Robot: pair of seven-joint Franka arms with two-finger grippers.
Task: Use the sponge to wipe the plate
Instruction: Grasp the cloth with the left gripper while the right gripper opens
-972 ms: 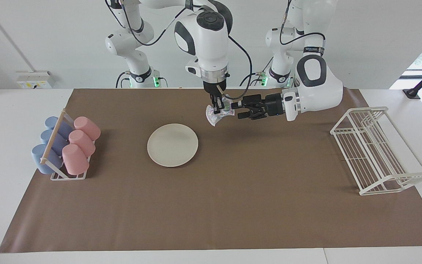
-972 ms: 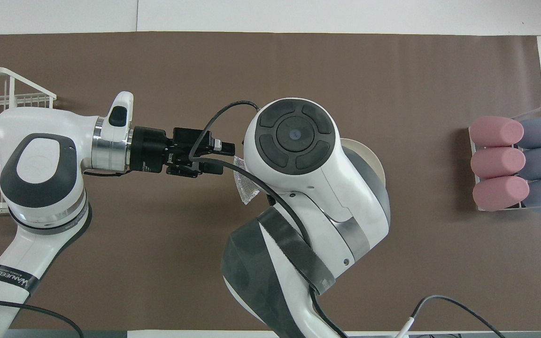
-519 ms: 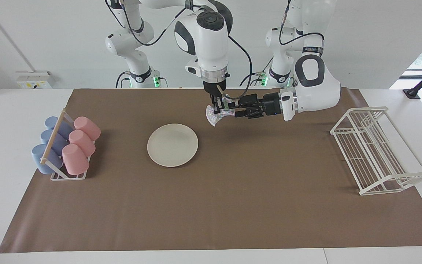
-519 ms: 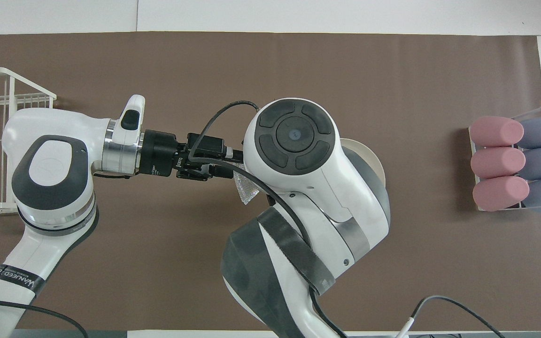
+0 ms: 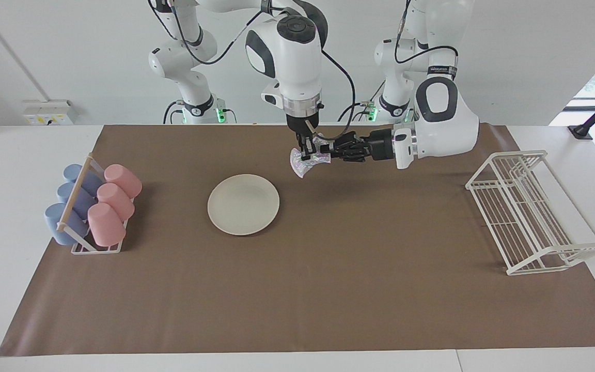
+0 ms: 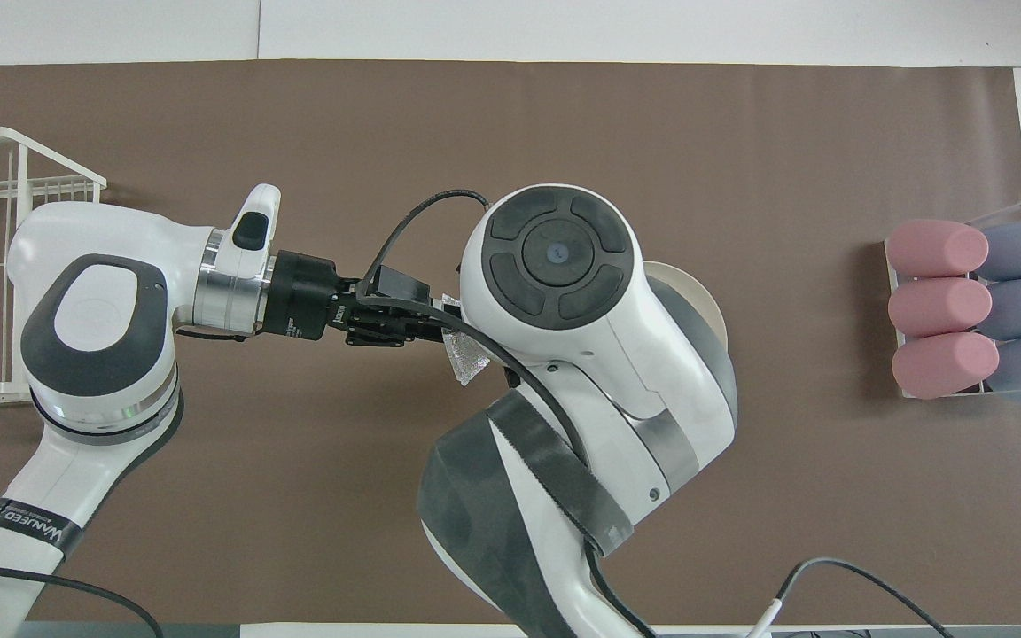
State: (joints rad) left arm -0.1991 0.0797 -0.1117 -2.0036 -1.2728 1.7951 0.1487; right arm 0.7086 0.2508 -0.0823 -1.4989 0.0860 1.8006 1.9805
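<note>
**Sponge gripped in the air by one hand, the other closing on it, plate bare on the mat**

The plate [image 5: 243, 204] serves as the landmark: a round, flat, cream-white dish with a shallow rim and a smooth matte face, lying on the brown paper-like mat [image 5: 328, 289] that covers the white bench [image 5: 18, 155].

Up in the air, over the mat nearer the robots than the plate, hangs the sponge [image 5: 303, 161], a small irregular wad of wrinkly, shiny silver-grey mesh. The right hand [image 5: 305, 154] points straight down with its fingertips pinched together on the wad's upper part. The left hand [image 5: 327, 150] lies level and reaches in sideways; its fingertips have drawn close on the sponge's edge, closing to grip it as well.

Toward the right arm's end of the bench from the plate, a wire holder [image 5: 96, 248] carries smooth pink and blue cups [image 5: 106, 222] lying on their sides. Toward the left arm's end stands a white wire rack [image 5: 535, 212] of thin parallel bars.
</note>
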